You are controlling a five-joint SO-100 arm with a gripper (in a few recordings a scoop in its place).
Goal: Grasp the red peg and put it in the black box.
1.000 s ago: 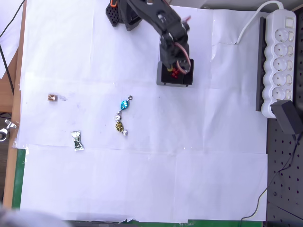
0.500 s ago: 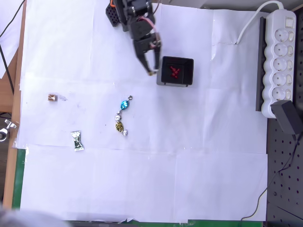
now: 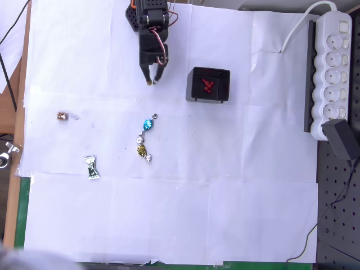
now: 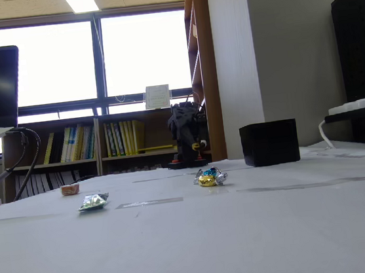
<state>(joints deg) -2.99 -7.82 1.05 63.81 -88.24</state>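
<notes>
- Red pegs (image 3: 207, 86) lie in the black box (image 3: 208, 85), right of my gripper (image 3: 152, 82) in the overhead view; their axis is unclear.
- My fingers sit nearly closed, holding nothing.

Arm pulled back from over black box (image 3: 208, 85) to left in overhead view; fingers (image 3: 148, 75) now nr base.

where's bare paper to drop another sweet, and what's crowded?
Overhead: bare below the green sweet and gold sweet, and between the black box and power strip. Crowded: the blue sweet and gold one mid-sheet, and the gripper left of the box.
</notes>
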